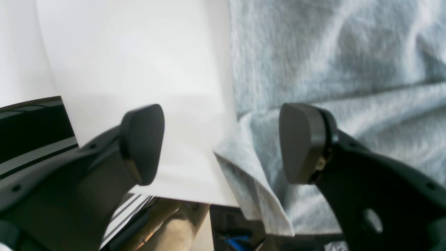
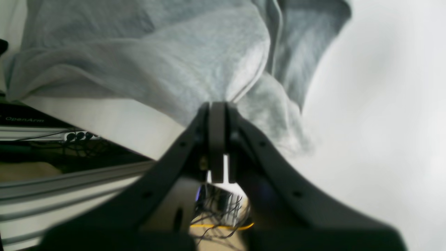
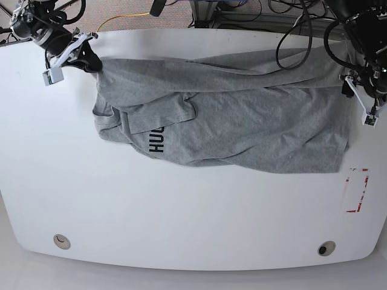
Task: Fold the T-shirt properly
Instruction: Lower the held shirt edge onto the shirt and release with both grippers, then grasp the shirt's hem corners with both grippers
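The heather-grey T-shirt [image 3: 242, 121] lies crumpled across the far half of the white table [image 3: 181, 211], with dark lettering [image 3: 157, 142] showing on a folded-over part at the left. My right gripper [image 3: 94, 62] is at the shirt's far-left corner. In the right wrist view that gripper [image 2: 217, 111] is shut on a bunched edge of the T-shirt [image 2: 195, 59]. My left gripper [image 3: 349, 84] is at the shirt's right edge. In the left wrist view it [image 1: 223, 144] stands open, one finger over the T-shirt [image 1: 334, 62] and the other over bare table, with a cloth corner between them.
A red-outlined marker [image 3: 355, 190] lies on the table at the right. Two round holes [image 3: 60, 241] [image 3: 326, 248] sit near the front edge. Cables and aluminium framing run beyond the table's far edge [image 3: 242, 15].
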